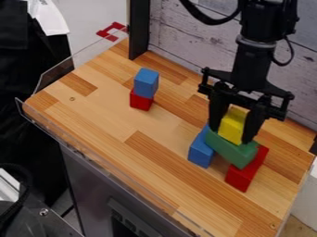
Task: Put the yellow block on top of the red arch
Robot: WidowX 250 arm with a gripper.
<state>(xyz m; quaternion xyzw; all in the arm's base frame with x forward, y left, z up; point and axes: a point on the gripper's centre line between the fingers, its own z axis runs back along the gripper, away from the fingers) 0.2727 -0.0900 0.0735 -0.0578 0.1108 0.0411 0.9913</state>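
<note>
The black gripper (231, 133) points down at the right of the work surface, shut on the yellow block (232, 126), with one finger at each side of it. Directly beneath, the yellow block's lower end meets the top of a long green block (231, 148); whether it bears on it I cannot tell. That green block lies across a blue block (200, 150) on the left and a long red piece (246, 172) on the right. The green block covers part of the red piece, and no arch opening can be made out in it.
A blue cube (146, 82) stands on a red cube (141, 100) at the upper left of the wooden surface (117, 134). A wooden-plank wall (186, 34) and a black post (139, 30) stand behind. A clear rim (68, 69) edges the left side.
</note>
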